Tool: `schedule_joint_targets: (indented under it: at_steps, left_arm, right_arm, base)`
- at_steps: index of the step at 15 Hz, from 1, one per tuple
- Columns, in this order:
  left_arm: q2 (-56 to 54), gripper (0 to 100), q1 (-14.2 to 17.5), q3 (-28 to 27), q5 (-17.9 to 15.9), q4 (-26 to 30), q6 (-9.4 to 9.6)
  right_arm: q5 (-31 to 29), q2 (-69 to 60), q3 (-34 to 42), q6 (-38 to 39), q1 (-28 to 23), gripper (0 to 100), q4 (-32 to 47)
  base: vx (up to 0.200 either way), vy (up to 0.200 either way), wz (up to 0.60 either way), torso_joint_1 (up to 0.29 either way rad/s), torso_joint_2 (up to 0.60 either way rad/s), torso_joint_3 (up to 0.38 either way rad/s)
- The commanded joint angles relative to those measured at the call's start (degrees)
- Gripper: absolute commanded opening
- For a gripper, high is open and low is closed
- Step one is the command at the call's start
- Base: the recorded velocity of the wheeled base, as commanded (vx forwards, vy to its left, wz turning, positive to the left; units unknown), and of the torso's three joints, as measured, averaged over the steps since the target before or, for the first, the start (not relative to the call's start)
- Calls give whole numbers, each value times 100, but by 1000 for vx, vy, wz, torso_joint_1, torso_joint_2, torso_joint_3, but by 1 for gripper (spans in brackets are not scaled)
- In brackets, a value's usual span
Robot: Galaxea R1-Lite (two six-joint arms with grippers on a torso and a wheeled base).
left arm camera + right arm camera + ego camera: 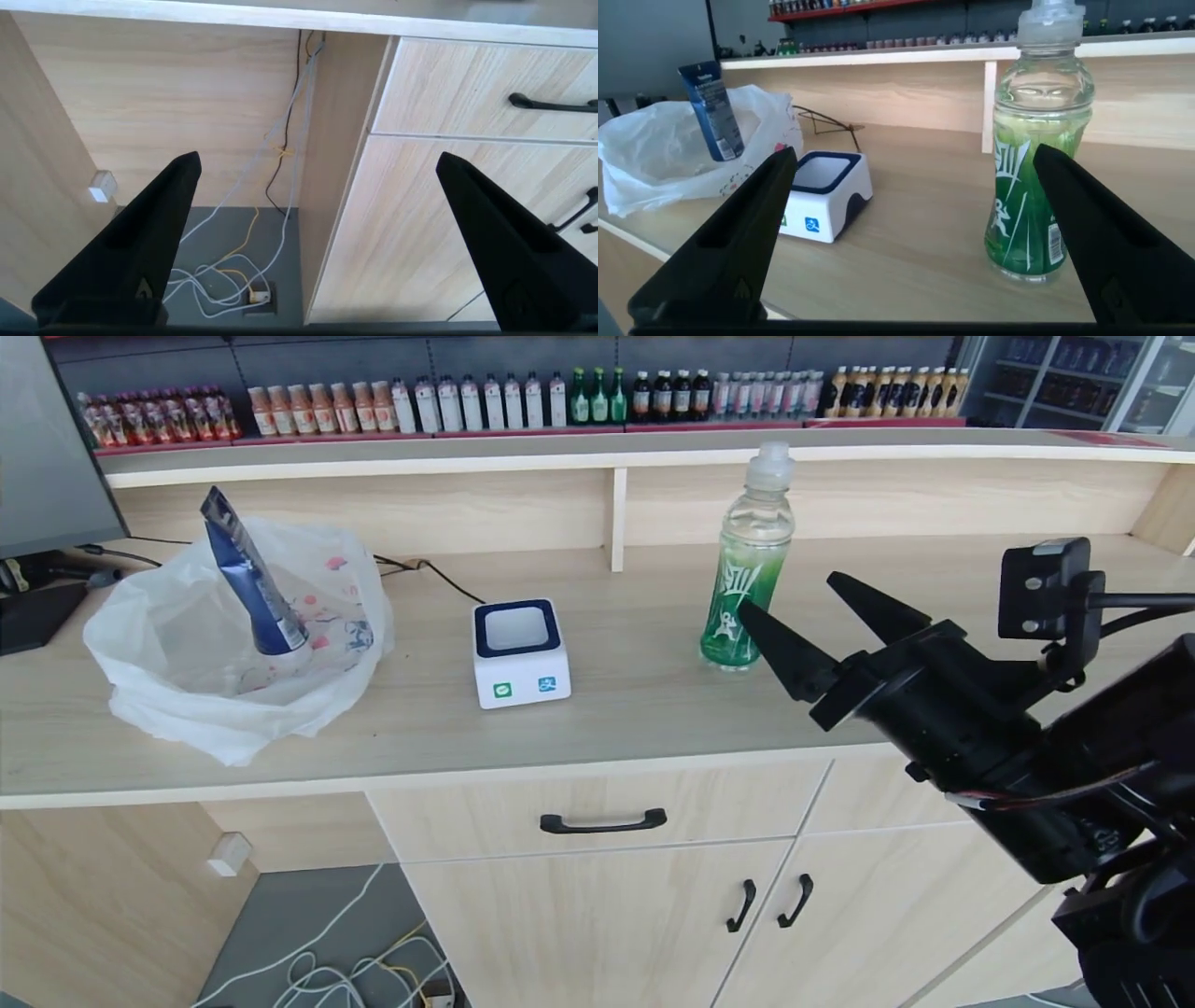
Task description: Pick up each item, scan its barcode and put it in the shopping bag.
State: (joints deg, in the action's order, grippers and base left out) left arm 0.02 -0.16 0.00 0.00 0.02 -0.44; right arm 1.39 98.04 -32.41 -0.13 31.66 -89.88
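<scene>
On the counter: green bottle stands upright with its cap on, well to the right of the scanner, with nothing touching it
Right arm: right gripper is empty, jaws spread wide, tips aimed at the bottle's lower half and just short of it
Left arm: left gripper is empty, jaws spread, held low facing the cabinet below the counter, well apart from the work
Shopping bag: shopping bag sits at the counter's left end, mouth open, with a blue tube already standing in it
Step in hand: probably the approach to grasp the bottle, the one item outside the bag
Grasp: centre the body between the fingers before closing, and take it around the labelled middle rather than the neck, so the tall bottle does not tip
Barcode: the white patch low on the label looks like the barcode; keep the fingers off it so it can be turned toward the scanner's window
Risk: one fingertip touching first could push the bottle over, and the thin plastic may give, so close evenly and gently
</scene>
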Motion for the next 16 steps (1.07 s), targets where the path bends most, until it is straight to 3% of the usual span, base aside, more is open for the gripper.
schedule_joint_targets:
  at_steps: [1, 2, 4, 10, 16]
  left_arm:
    - [-2, 100, 16, 0, 0, -2, 0]
    - [-2, 100, 16, 0, 0, -2, 0]
    - [-2, 100, 16, 0, 0, -2, 26]
    - [-2, 100, 7, 0, 0, -2, 26]
    - [-2, 100, 16, 0, 0, -2, 26]
  right_arm:
    - [-148, -4, -107, -22, -46, 100, 102]
    - [-236, -21, -151, -22, -72, 100, 217]
    - [-385, -276, -424, -13, -99, 100, 1183]
    - [-411, -215, -854, 13, -283, 100, 2344]
    - [-394, 541, -1953, -48, -599, 100, 2590]
  base:
    - [0, 0, 0, 0, 0, 0]
    - [0, 0, 0, 0, 0, 0]
    - [0, 0, 0, 0, 0, 0]
    - [0, 0, 0, 0, 0, 0]
    - [0, 0, 0, 0, 0, 0]
